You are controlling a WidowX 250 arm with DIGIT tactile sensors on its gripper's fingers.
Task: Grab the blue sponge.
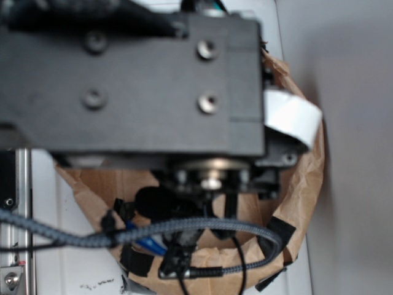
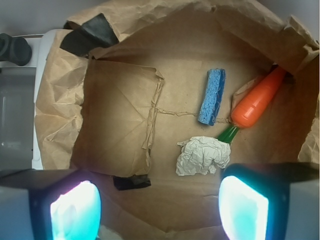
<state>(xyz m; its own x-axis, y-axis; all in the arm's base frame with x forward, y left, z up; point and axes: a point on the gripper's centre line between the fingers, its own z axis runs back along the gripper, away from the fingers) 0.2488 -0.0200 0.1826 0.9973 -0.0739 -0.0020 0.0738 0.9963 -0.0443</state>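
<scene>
The sponge [image 2: 212,96] lies flat on the brown paper floor of an open bag [image 2: 120,105], in the upper right-centre of the wrist view. Its long axis runs nearly up and down the picture, leaning slightly so the top end sits a little further right than the bottom end. A darker blue strip runs along its right long edge. Just to its right lies a carrot [image 2: 257,99], tilted with its orange tip toward the upper right and its green end toward the lower left; the orange butt comes very close to the sponge's lower corner, though whether they touch cannot be told. Below the sponge, apart from it, sits a crumpled paper ball [image 2: 203,156], with the carrot's green end just beside its upper right. The gripper [image 2: 160,205] hangs above the bag floor, its two glowing pads [image 2: 75,210] at the bottom corners of the view, spread wide with nothing between them. In the exterior view the black arm [image 1: 132,77] blocks most of the bag.
</scene>
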